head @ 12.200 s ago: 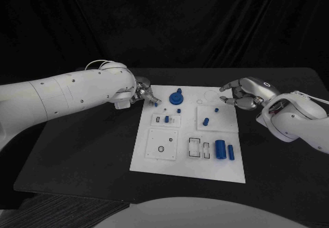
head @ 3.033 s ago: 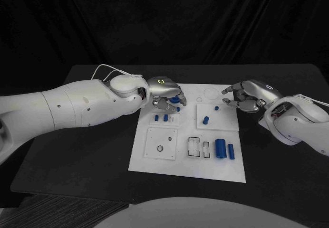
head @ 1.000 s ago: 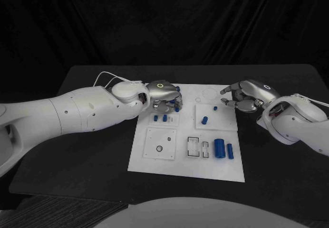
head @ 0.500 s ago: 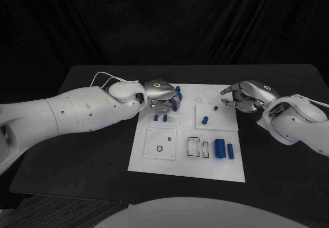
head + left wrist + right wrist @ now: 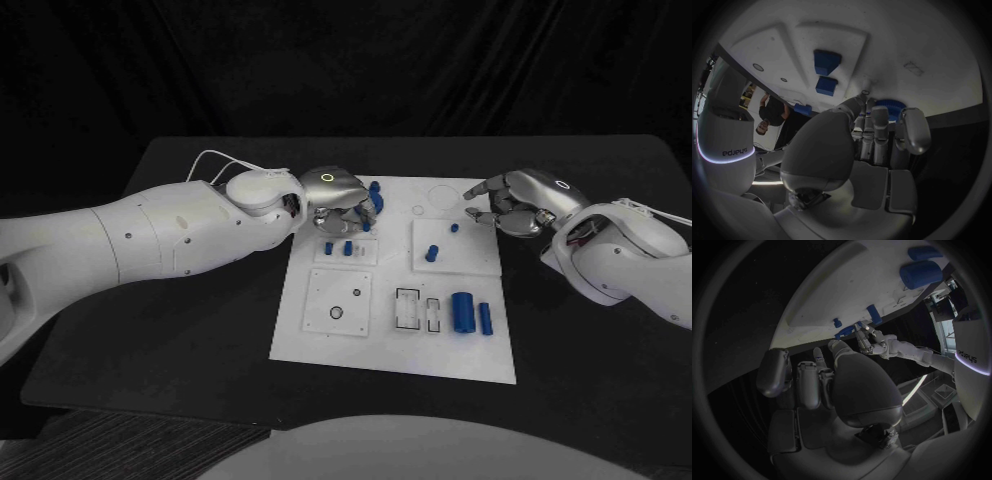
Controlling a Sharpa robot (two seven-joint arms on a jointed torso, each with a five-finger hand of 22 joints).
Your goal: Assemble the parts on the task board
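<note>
The left hand has shifted slightly toward the board's far-left corner and now covers the blue gear there, fingertips at the small blue peg in front of it. I judge it is reaching for the peg. The right hand hovers at the board's far-right edge, fingers curled, empty.

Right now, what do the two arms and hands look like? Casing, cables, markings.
Both arms are bulky, smooth white shells. Left arm has a thin white cable looping at the wrist; right arm shows thin wires near its wrist. Left hand and right hand are silver metal with dark finger pads, each with a small lit ring on the back.
</note>
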